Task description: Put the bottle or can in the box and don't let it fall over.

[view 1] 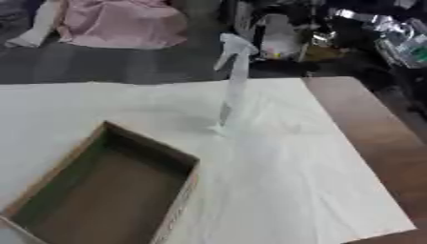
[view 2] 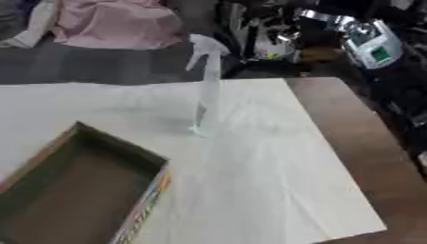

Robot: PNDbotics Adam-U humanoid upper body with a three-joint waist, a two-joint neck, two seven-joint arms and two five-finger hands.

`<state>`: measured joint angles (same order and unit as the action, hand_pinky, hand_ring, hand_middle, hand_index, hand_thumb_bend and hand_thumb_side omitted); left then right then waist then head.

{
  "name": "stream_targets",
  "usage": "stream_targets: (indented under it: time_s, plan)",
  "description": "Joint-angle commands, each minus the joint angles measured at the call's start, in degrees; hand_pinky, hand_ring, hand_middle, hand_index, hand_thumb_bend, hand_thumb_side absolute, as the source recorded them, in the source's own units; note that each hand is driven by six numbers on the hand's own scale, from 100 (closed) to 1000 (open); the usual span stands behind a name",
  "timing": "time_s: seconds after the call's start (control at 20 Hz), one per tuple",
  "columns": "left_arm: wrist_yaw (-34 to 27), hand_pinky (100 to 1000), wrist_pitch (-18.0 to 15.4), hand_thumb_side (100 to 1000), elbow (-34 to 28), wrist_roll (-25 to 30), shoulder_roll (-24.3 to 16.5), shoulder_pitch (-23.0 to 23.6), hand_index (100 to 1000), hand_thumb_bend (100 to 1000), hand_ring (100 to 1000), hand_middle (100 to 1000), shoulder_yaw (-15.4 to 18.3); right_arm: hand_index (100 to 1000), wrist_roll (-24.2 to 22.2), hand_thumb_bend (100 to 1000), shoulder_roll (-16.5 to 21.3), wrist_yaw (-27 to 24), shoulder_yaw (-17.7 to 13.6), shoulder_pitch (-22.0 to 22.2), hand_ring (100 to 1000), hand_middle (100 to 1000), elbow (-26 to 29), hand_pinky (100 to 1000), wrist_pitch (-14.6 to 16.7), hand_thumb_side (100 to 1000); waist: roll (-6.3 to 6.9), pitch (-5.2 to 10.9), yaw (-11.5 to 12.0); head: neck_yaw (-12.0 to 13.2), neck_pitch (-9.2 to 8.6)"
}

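**One bottle standing, one box waiting open**

One slim, pale spray bottle (view 1: 234,81) is standing upright on the white cloth (view 1: 275,171) that is covering most of the tabletop (view 1: 380,138), near the middle of the far edge. It is staying outside the cardboard box (view 1: 177,190), which is lying open at the near left corner and is showing only its brown bottom. Neither robot hand is appearing in either view, so nothing can be said about the fingers.

A lab or workshop: cluttered equipment (view 2: 367,43) behind a cloth-covered table (view 1: 292,181).
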<state>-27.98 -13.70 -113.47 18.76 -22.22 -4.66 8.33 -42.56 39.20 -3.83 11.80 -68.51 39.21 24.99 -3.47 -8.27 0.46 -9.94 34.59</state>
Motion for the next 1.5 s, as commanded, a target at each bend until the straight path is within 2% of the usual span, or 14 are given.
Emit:
stream_targets:
  time_s: [0.05, 0.55, 0.65, 0.9, 1.5]
  plan:
    - [-0.3, 593, 0.2, 743, -1.1, 0.0, -1.4, -0.7, 905, 100, 751, 692, 0.1, 1000, -9.4, 100, 0.6, -1.0, 0.5, -1.7, 1000, 984, 1.7, 789, 8.8, 553, 0.08, 1.38, -0.1, -0.2, 0.57]
    - [-1.0, 595, 0.7, 739, -1.1, -0.3, -1.6, -0.7, 904, 100, 753, 694, 0.0, 1000, -9.4, 100, -1.3, -2.6, 2.1, -2.4, 1000, 988, 2.5, 794, 8.4, 610, -0.28, 2.59, -0.2, 0.0, 2.09]
    - [-1.2, 595, 0.8, 739, -1.1, -0.3, -1.6, -0.8, 904, 100, 753, 694, 0.0, 1000, -9.4, 100, -1.6, -2.7, 2.1, -2.4, 1000, 987, 2.5, 793, 8.1, 644, -0.29, 2.78, -0.2, 0.0, 2.17]
    - [-1.6, 596, 0.9, 738, -1.1, -0.5, -1.6, -0.9, 904, 100, 754, 694, 0.0, 1000, -9.4, 100, -2.0, -2.8, 2.3, -2.3, 1000, 987, 3.0, 809, 8.6, 700, -0.23, 3.04, -0.2, -0.5, 1.13]
    - [-1.8, 593, 1.1, 740, -1.1, -0.4, -1.3, -1.5, 904, 100, 754, 693, 0.0, 1000, -9.4, 100, -2.7, -2.7, 2.0, -2.0, 1000, 994, 3.3, 831, 10.3, 672, -0.11, 2.49, 0.6, -3.4, -1.07]
